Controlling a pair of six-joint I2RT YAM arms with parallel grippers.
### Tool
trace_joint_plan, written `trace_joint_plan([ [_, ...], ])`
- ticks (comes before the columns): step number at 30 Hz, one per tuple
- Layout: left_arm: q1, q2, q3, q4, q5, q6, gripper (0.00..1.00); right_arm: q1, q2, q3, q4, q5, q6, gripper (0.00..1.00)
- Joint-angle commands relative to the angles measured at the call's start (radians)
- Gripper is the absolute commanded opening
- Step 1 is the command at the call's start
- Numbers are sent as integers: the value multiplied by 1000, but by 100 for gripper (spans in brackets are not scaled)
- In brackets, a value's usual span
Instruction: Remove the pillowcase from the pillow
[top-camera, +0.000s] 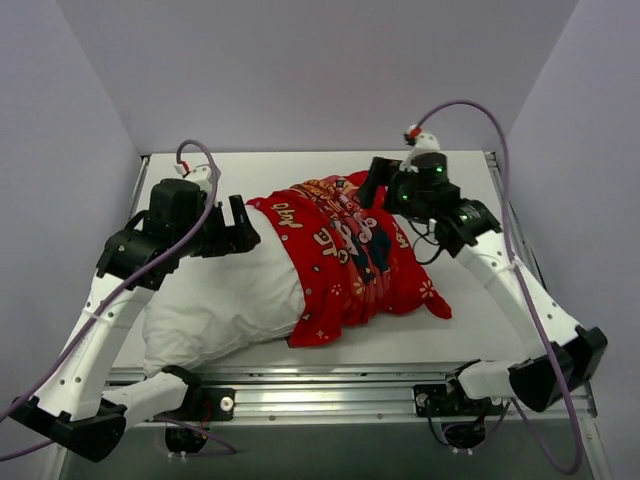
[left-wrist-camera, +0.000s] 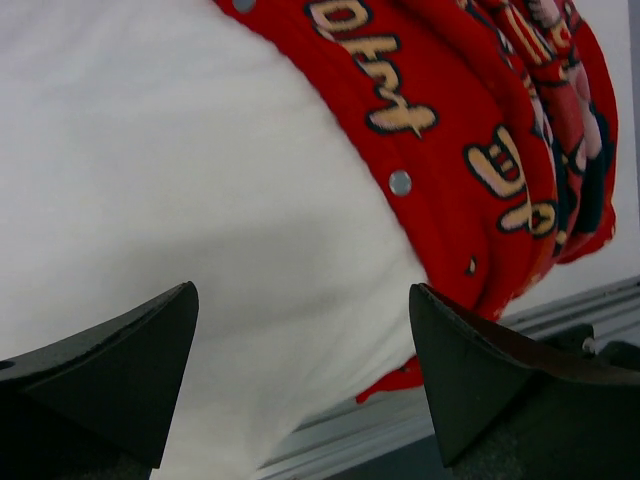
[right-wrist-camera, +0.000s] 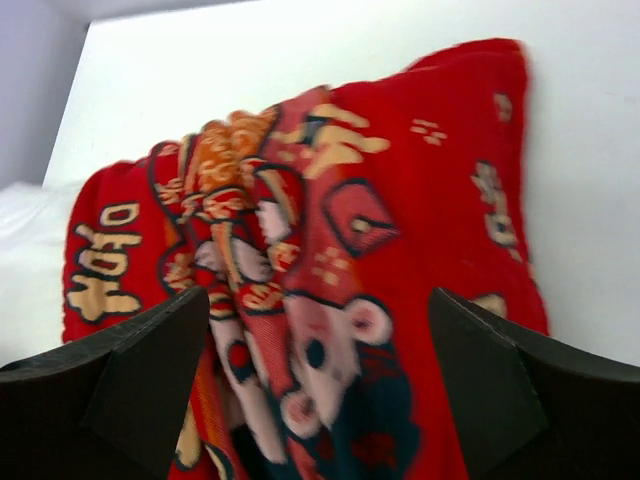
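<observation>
A plump white pillow (top-camera: 215, 300) lies on a pale table (top-camera: 470, 320). It looks soft and smooth, and its left half is bare. The pillowcase (top-camera: 345, 255) is bright red cloth printed with gold characters and cartoon figures. It is bunched in folds over the pillow's right half, with small round silver snaps (left-wrist-camera: 400, 182) along its hem. The left gripper (top-camera: 243, 228), dark wedge-shaped fingers spread wide, sits by the pillow's bare far edge. The right gripper (top-camera: 375, 185), likewise spread and holding nothing, is over the pillow's covered far end.

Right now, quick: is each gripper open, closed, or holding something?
Left gripper: open, over the pillow, holding nothing.
Right gripper: open, over the pillowcase, holding nothing.
</observation>
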Motion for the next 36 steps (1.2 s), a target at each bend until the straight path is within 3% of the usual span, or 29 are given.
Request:
trace_joint_plan([
  [1,74,88,85,75,-46,27,94,123,155,123,25,24,-106,86],
  [5,177,229,120,126,-37,21,94,207,337,354,-1,71,-206,88],
  [10,250,367,120,180,17,19,94,261,545,514,-44,96,-292,89],
  [14,252,458,80,213,93,10,94,301,635,553,-84,74,-332,90],
  [18,250,478,-55,324,179,-40,94,315,658,478,-90,90,-350,90],
  [19,247,478,-88,342,193,-52,99,313,658,456,-84,97,-350,89],
  [21,238,472,-196,408,219,-86,86,313,660,417,-69,136,-343,84],
  [22,235,461,-229,431,225,-97,64,313,660,383,-63,151,-338,80],
  [24,231,452,-318,491,245,-128,39,312,660,358,-52,191,-327,60],
  [25,231,443,-341,506,250,-134,16,310,661,346,-50,202,-323,53],
  [26,228,438,-371,519,256,-138,4,309,661,344,-46,212,-314,39],
  [31,226,350,-368,527,229,-109,2,280,651,370,-43,292,-284,2],
  [36,226,201,-227,375,115,-37,2,159,615,427,-73,396,-210,0],
])
